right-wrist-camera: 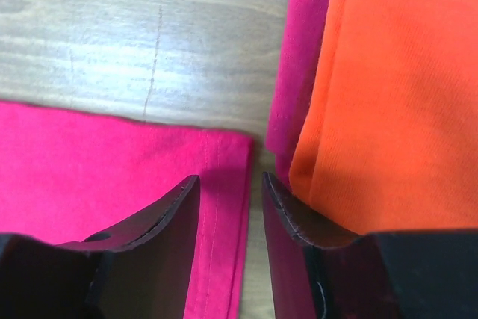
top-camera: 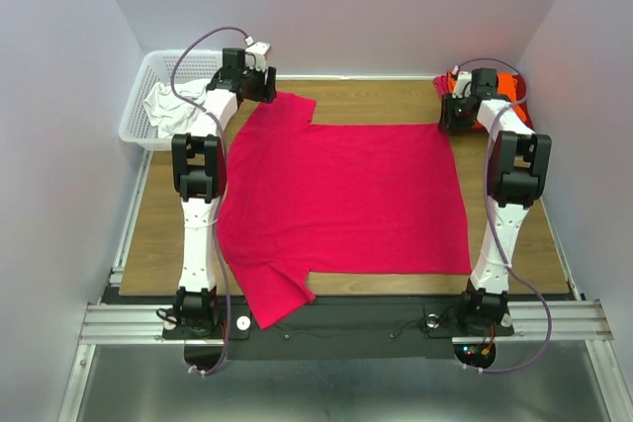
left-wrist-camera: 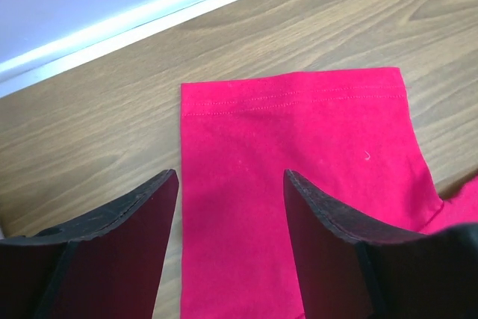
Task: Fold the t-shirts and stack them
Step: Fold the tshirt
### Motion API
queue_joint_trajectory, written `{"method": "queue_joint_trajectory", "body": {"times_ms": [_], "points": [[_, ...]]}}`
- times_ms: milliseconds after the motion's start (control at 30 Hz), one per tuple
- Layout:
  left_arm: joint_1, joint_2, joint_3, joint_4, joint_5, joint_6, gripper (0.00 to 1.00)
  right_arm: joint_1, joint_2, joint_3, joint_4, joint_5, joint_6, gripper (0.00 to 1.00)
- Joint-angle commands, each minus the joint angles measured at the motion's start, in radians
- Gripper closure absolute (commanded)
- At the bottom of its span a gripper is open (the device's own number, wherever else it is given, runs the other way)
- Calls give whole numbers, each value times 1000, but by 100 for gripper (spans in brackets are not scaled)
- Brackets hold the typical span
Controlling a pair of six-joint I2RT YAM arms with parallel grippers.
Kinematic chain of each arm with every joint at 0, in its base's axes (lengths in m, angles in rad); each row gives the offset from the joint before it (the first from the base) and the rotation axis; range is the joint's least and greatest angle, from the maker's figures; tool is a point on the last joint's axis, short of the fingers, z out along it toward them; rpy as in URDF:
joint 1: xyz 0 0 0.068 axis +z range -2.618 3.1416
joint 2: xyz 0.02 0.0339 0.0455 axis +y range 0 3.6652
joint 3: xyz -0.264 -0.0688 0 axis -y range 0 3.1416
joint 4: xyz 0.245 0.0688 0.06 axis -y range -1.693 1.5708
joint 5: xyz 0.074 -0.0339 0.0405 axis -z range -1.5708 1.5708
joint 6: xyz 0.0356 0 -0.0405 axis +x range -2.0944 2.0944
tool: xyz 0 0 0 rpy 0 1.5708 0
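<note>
A bright pinkish-red t-shirt [top-camera: 346, 195] lies spread flat on the wooden table, sleeves to the left. My left gripper [top-camera: 259, 86] hovers over its far sleeve [left-wrist-camera: 299, 125], open [left-wrist-camera: 231, 177], with the cloth flat beneath and nothing pinched. My right gripper [top-camera: 457, 118] sits at the shirt's far right hem corner [right-wrist-camera: 224, 155], open [right-wrist-camera: 230, 178], its jaws straddling the hem edge. An orange t-shirt [top-camera: 509, 86] [right-wrist-camera: 396, 95] lies folded just right of it, on top of another pinkish cloth [right-wrist-camera: 302, 57]; the right fingertip is against that pile.
A white plastic basket [top-camera: 148, 71] holding white cloth [top-camera: 173, 101] stands at the far left, behind the left arm. Bare wood [top-camera: 386, 96] shows along the far edge. Walls close in on both sides and at the back.
</note>
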Motion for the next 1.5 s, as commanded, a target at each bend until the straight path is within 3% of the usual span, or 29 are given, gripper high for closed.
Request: {"method": "queue_joint_trajectory", "body": {"times_ms": [0, 433, 833, 1200, 1467], "points": [[1, 8, 80, 84, -19, -66, 28, 15, 23, 24, 91, 43, 36, 55], [15, 120, 239, -3, -100, -186, 19, 45, 72, 33, 110, 63, 76, 54], [48, 173, 198, 52, 84, -439, 26, 45, 46, 5, 111, 66, 68, 53], [24, 212, 203, 27, -67, -526, 29, 45, 43, 17, 110, 61, 82, 53], [-5, 216, 206, -17, -85, -497, 54, 45, 45, 13, 108, 83, 79, 53]]}}
